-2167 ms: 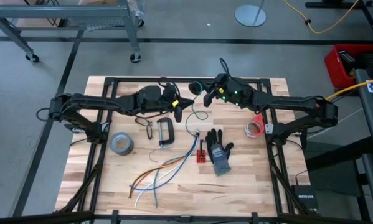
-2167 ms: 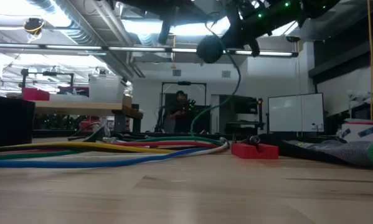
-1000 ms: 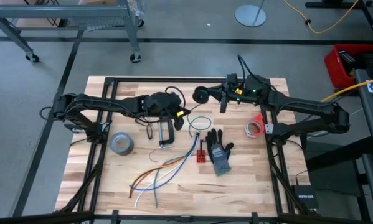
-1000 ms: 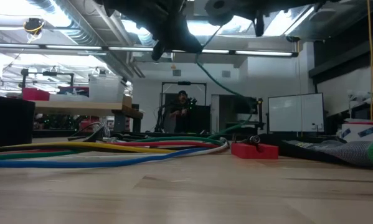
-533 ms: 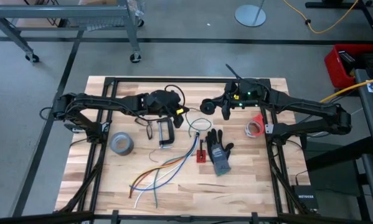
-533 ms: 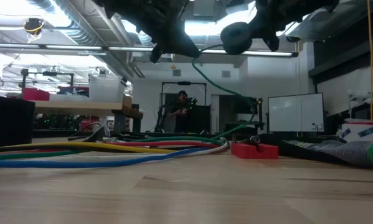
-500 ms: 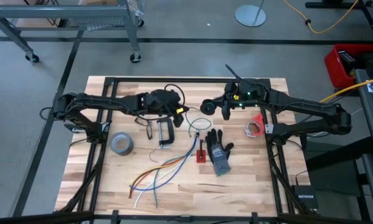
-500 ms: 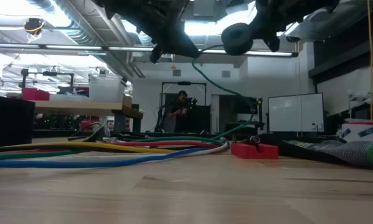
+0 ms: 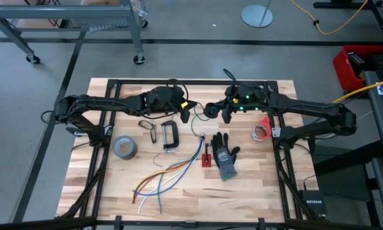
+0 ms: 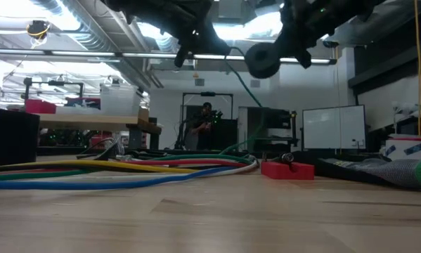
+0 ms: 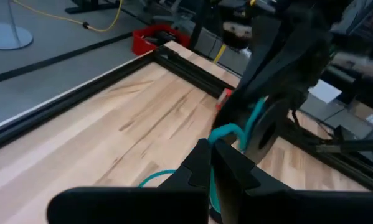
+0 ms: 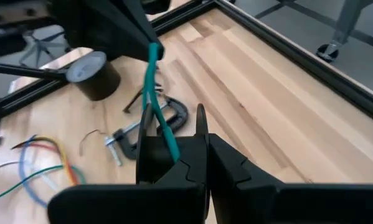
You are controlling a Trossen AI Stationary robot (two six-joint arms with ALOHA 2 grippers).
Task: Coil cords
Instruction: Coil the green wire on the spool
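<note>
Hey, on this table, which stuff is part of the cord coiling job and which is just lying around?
In the job: cord spool, its green tail, right pincer holding the spool, left pincer pinching the tail.
Lying about: grey tape roll, clamp, glove, loose wires, red tape roll.

Table (image 9: 255, 185) of pale, smooth matt wood; clamp (image 9: 169, 136) probably black-painted metal with a bare screw; glove (image 9: 225, 155) knitted cloth.

The small black cord spool (image 9: 210, 110) hangs in the air above the far middle of the wooden bench (image 9: 114, 185), clear of its surface. In the low view it shows as a dark ring (image 10: 263, 60) held high. A thin green strand (image 12: 159, 106) trails from it down toward the boards.
</note>
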